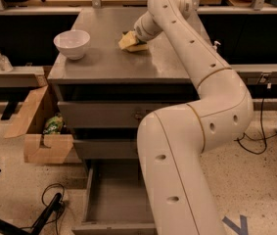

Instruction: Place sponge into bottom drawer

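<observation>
my arm (216, 97) reaches up from the lower right, bends back over the cabinet and ends at the far middle of the cabinet top (103, 65). my gripper (135, 36) sits down there right at the sponge (129, 43), touching it or very nearly so. the wrist covers most of the gripper from this side, so i cannot tell whether it is released or clamped on the sponge. the sponge shows mostly as a pale yellow wedge on the grey surface, with a dark edge toward the gripper. it looks a little tilted, though i cannot tell whether it rests fully on the top. the white bowl (72, 43) stands upright near the left edge of the same top, well apart from the sponge. below the top, the upper drawers (99, 114) are pushed in. the bottom drawer (113, 199) is pulled out toward the camera, its plain grey inside in view, with my arm crossing in front of its right side. a cardboard box (39, 131) stands open on the floor just left of the cabinet, with something green inside it. a black cable (50, 199) lies looped on the speckled floor near the drawer's left corner.
</observation>
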Motion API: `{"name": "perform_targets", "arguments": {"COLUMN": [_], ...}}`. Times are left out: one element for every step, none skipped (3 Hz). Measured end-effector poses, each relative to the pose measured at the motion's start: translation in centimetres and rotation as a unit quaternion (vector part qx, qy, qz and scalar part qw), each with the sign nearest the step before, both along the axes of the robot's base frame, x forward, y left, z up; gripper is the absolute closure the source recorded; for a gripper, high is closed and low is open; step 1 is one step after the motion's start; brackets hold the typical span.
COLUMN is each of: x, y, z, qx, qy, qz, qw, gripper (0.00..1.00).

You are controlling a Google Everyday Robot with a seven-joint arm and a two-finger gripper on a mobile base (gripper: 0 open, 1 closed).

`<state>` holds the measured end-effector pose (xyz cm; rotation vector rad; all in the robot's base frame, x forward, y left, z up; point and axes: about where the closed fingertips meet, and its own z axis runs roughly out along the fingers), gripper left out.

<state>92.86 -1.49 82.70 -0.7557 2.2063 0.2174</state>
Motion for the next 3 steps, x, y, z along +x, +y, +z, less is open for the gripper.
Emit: {"name": "perform_targets", "arguments": {"x": [0.0,-0.6,-1.6], "y": [0.0,-0.7,-0.1], "z": [0.0,1.4,1.9], "qx": [0.000,0.032,0.061], "qy": [0.000,-0.021,-0.043], "qz": [0.000,0.028,0.076], "qw": [1.0000,0.9989,0.9943], "gripper": [1.00,0.82,0.59]}}
